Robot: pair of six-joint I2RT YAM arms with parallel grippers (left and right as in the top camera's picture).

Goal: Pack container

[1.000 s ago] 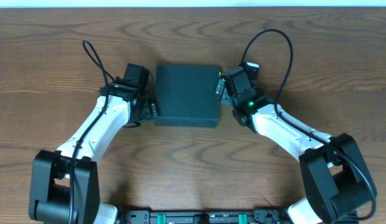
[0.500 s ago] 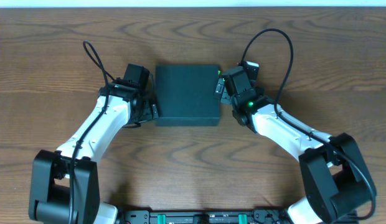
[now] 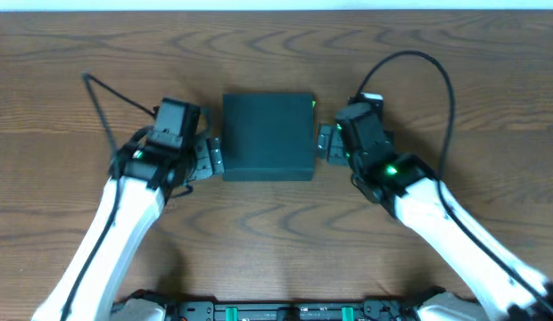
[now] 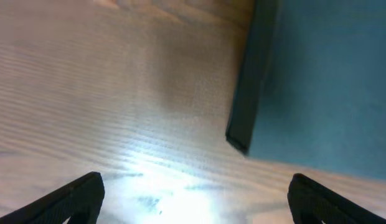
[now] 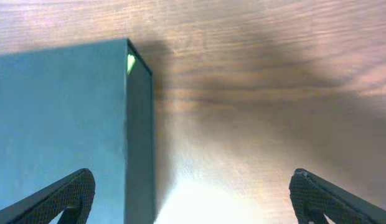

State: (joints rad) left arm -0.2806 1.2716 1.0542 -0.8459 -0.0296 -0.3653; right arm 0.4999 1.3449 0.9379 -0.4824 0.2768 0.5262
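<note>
Between the left gripper [image 3: 211,159] at 9 o'clock and the right gripper [image 3: 325,143] at 3 o'clock, both with jaws spread and empty, the closed container [image 3: 268,135] lies flat on the table [image 3: 437,53]; judged light, stiff, smooth cardboard, take it by opposite side walls.

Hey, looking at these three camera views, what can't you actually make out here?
- Inside of the container: hidden in every view, because it is closed.
- Green spot on its corner: too small in the overhead and right wrist views to tell a sticker from a reflection.
- Left gripper and right gripper: open, but mostly cut off by the bottom edge of each wrist view.
</note>
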